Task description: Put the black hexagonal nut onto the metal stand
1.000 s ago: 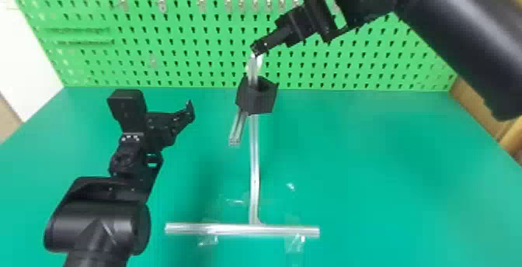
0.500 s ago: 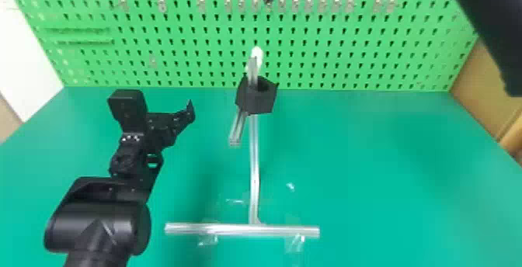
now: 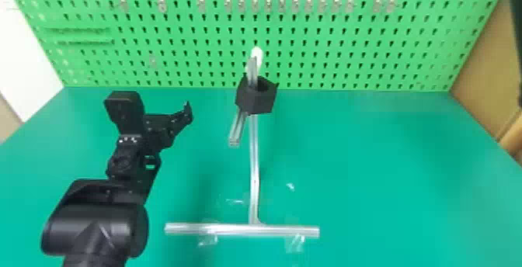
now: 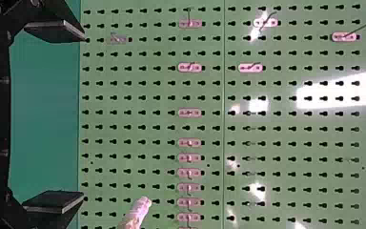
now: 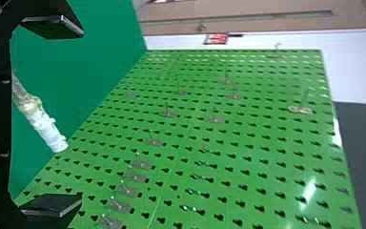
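Pegboard (image 3: 342,25), tabletop (image 3: 388,169) — nut (image 3: 258,103) on stand (image 3: 254,161)

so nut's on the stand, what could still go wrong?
The open left gripper is left of the stand; swinging right, it might knock it. The nut shows a gap inside its hole, so a jolt could shift it. The base bar looks only taped; a bump may tip it.

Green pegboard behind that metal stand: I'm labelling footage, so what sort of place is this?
Probably a robotics lab or workshop: a pegboard with hooks, a black robot arm, a metal stand.
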